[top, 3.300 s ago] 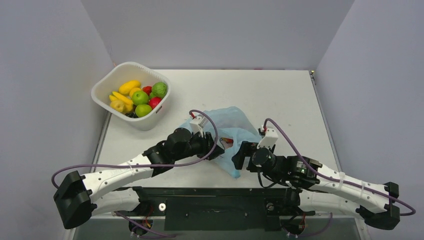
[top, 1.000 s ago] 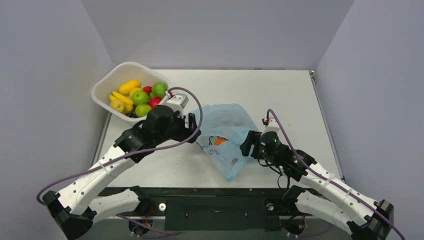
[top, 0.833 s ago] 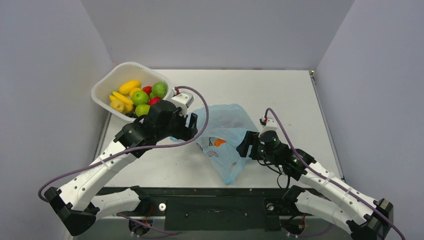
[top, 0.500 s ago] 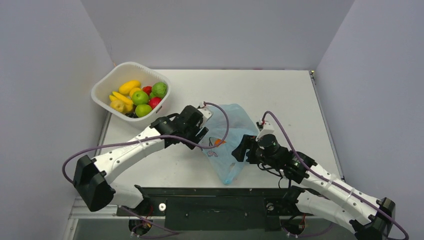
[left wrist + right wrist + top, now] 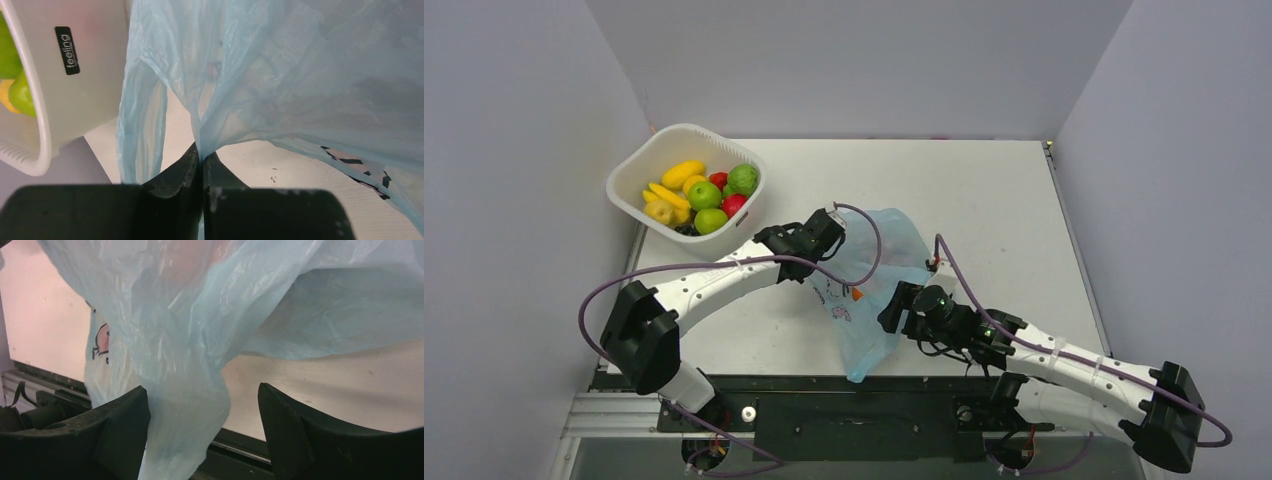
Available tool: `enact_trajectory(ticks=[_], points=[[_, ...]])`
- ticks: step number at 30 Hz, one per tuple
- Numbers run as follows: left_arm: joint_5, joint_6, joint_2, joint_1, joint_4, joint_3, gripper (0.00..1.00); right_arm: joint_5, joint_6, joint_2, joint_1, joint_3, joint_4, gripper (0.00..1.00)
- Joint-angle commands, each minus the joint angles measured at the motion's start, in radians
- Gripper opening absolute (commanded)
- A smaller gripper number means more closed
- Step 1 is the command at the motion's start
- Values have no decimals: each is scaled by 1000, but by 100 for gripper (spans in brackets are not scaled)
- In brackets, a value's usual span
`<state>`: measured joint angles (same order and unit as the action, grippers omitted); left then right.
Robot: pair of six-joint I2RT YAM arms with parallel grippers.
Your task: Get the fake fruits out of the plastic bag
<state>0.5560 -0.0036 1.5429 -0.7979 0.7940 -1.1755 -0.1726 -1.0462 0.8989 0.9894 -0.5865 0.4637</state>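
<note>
White desk (image 5: 984,200): carries thin translucent light-blue plastic bag (image 5: 879,250). Left jaws: clenched on bag film. Right jaws: released, film draped between. Small orange plastic fruit (image 5: 856,293): inside bag. Your risk: film tears or slips, fruit rolls off

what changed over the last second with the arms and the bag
The left pincer swung from beside the white basket to the plastic bag and shut on a fold of it. The right pincer stayed open and drew toward the near edge; the bag now stretches that way. The basket's contents are unchanged.
</note>
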Motion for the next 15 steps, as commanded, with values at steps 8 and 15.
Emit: enact_trajectory(ticks=[8,15], points=[[-203,-180,-194,11,180,-292,0,-160,191,134,-5,-73,-119,34],[-137,-266,-341,11,256,-441,0,-116,544,119,-73,-232,77,0]])
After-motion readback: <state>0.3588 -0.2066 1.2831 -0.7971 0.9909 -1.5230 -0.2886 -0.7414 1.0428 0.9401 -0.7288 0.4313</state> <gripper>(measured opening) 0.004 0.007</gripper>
